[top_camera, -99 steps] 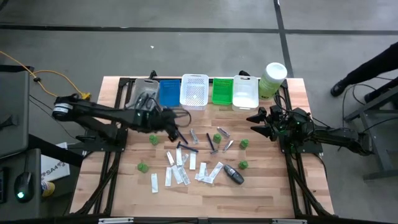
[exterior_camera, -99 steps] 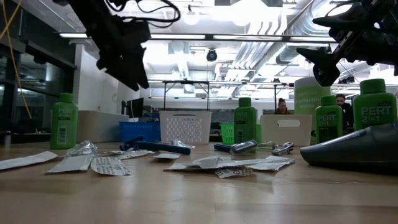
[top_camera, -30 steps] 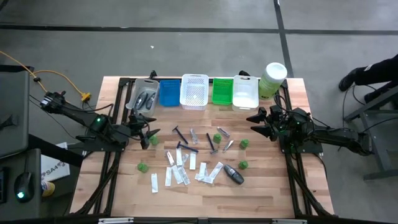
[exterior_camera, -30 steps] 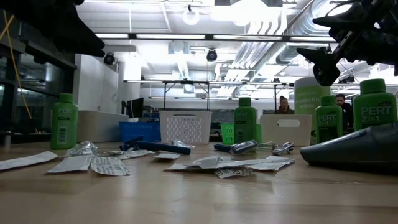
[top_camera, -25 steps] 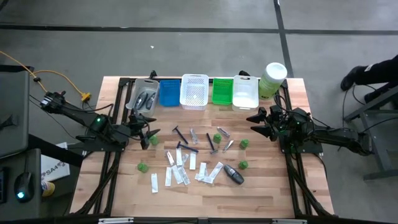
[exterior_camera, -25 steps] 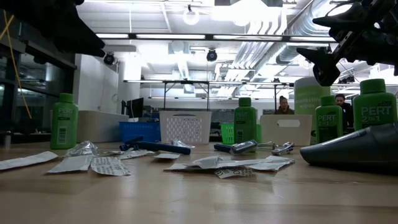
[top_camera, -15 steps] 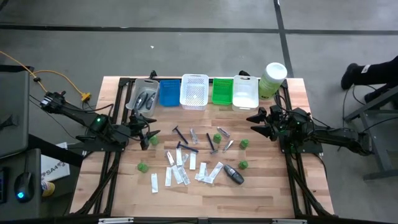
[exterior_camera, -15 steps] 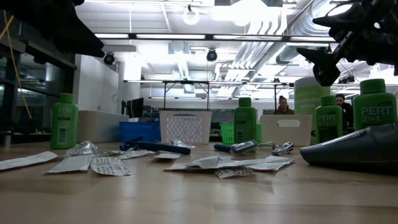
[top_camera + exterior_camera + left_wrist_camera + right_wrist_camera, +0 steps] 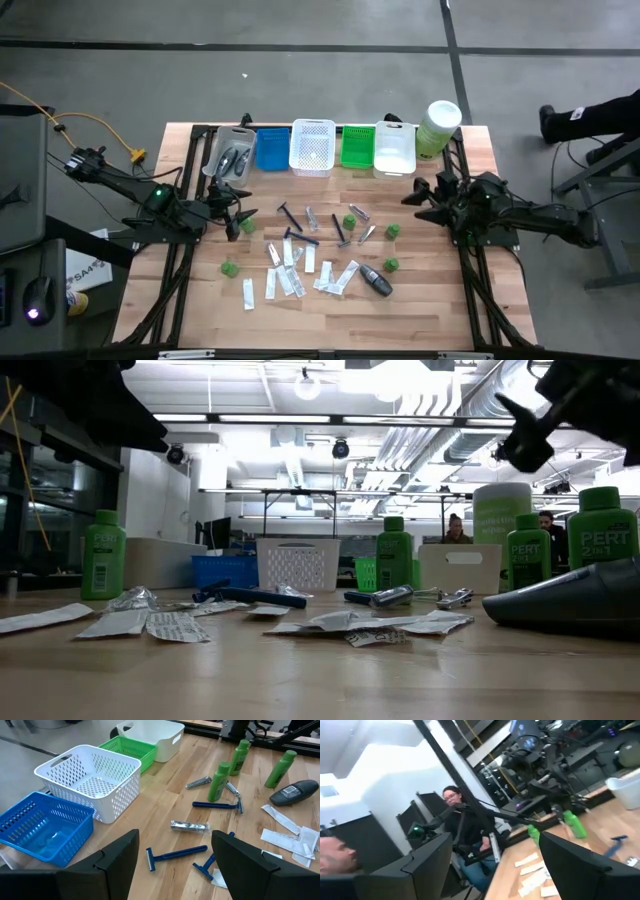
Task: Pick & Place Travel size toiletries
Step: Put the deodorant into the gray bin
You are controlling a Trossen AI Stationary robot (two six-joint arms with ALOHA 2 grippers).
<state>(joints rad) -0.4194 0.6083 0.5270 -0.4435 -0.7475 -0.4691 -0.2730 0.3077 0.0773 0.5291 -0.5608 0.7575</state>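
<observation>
The travel size toiletries lie scattered on the wooden table: green bottles (image 9: 349,220), blue razors (image 9: 288,212), white sachets (image 9: 285,272), silvery tubes (image 9: 313,217) and a dark grey oval piece (image 9: 375,282). My left gripper (image 9: 234,215) hangs open above the table's left side, beside a green bottle (image 9: 247,226). In its wrist view, my left gripper (image 9: 172,847) has a razor (image 9: 175,854) lying on the table ahead of it. My right gripper (image 9: 418,198) is open above the table's right side, tipped upward, with nothing between its fingers (image 9: 427,860).
A row of baskets stands along the far edge: clear (image 9: 228,150) with dark pieces in it, blue (image 9: 271,148), white (image 9: 312,145), green (image 9: 356,146) and a white bin (image 9: 394,148). A pale-green canister (image 9: 438,128) stands at the far right. People (image 9: 452,800) are in the room beyond.
My right gripper has risen a little and tipped upward, so its wrist view now looks into the room. It stays open. The toiletries have not moved.
</observation>
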